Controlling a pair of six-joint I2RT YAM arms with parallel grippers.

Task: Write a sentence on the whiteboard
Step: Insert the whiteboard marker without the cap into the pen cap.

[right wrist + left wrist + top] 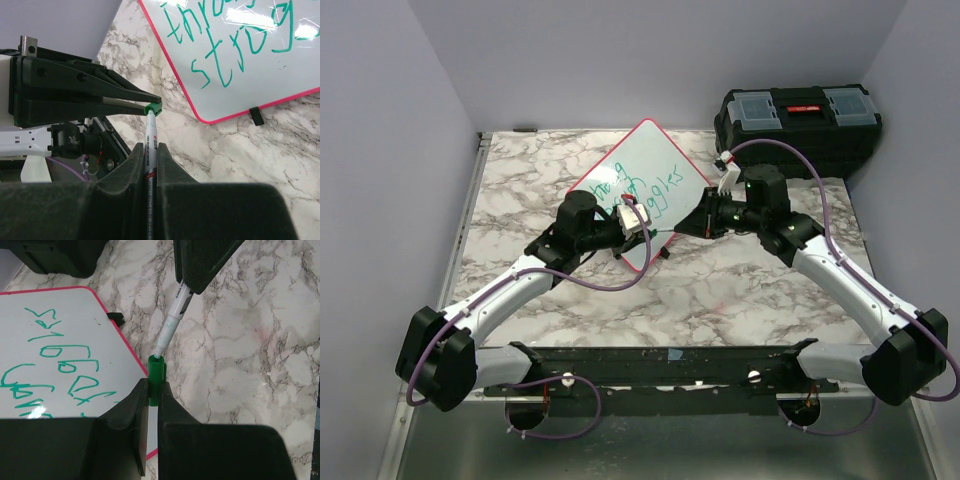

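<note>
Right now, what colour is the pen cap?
Green. The pen cap shows best in the left wrist view.

Overhead view, close wrist views, whiteboard [650, 160] shared

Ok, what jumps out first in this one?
Mid-table the two arms meet: the left jaws pinch a green cap and the right jaws hold the marker, its tip at the cap's mouth. Beside them the pink-framed whiteboard lies turned cornerwise, carrying green handwriting. A black toolbox sits at the far right corner.
</note>
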